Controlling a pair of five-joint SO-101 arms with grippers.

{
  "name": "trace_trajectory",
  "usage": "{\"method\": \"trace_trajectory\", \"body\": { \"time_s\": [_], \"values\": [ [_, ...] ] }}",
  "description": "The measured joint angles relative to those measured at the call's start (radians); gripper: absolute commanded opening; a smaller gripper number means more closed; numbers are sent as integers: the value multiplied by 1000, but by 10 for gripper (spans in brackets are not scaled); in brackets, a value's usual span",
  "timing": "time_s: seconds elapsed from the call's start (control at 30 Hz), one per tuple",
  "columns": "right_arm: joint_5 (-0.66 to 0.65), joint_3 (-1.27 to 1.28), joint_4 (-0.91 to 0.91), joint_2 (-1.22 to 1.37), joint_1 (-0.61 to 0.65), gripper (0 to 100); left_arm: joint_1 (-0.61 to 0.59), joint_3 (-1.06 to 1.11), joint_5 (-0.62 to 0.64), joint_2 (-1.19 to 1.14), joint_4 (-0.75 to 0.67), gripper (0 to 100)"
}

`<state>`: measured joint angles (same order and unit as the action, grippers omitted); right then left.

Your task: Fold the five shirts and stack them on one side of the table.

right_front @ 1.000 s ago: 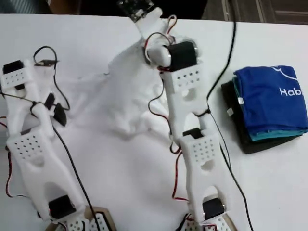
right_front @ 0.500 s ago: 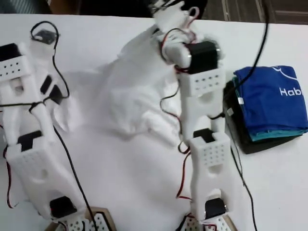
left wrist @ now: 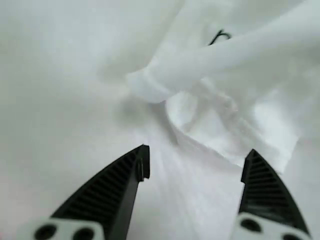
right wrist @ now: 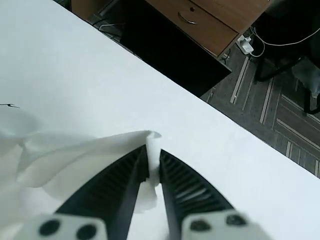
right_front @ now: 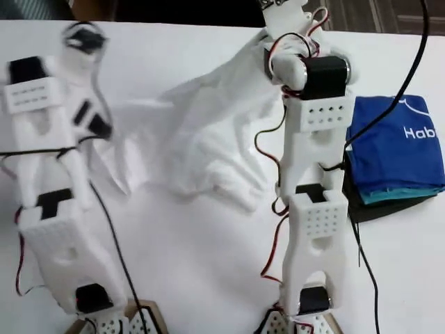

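A white shirt (right_front: pixel 195 136) lies crumpled across the middle of the white table. My right gripper (right wrist: pixel 153 162) is shut on an edge of that white shirt (right wrist: pixel 75 150), and in the high view it holds it lifted near the far table edge (right_front: pixel 274 38). My left gripper (left wrist: pixel 195 167) is open, hovering just over rumpled folds of the white shirt (left wrist: pixel 220 115) at the table's left. A stack of folded shirts (right_front: pixel 396 149), blue on top over teal and black, sits at the right side.
The left arm (right_front: pixel 49 160) and right arm (right_front: pixel 313 181) stand over the table with red and black cables trailing. Beyond the far table edge are a dark gap and a wooden drawer unit (right wrist: pixel 210 15). Bare tabletop (right_front: pixel 195 264) lies near the front.
The right gripper carried the white shirt's edge rightward and farther back, stretching the cloth. The left arm shifted toward the far side, above the shirt's left part.
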<state>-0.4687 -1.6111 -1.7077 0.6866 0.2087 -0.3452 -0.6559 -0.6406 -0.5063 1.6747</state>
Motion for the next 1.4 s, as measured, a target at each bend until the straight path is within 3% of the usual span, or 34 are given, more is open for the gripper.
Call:
{"method": "trace_trajectory", "body": {
  "time_s": [0.2,0.7,0.93,1.07,1.4],
  "values": [
    [0,2,-2,32,0,22,83,0,-74,-129,2,290],
    [0,3,-2,37,0,22,84,0,-83,-218,-117,242],
    [0,3,-2,37,0,22,107,0,-83,-218,-121,23],
    [0,3,-2,37,0,22,110,-3,-83,-218,-120,24],
    [0,3,-2,37,0,22,110,-238,-83,-195,83,25]
  ]
}}
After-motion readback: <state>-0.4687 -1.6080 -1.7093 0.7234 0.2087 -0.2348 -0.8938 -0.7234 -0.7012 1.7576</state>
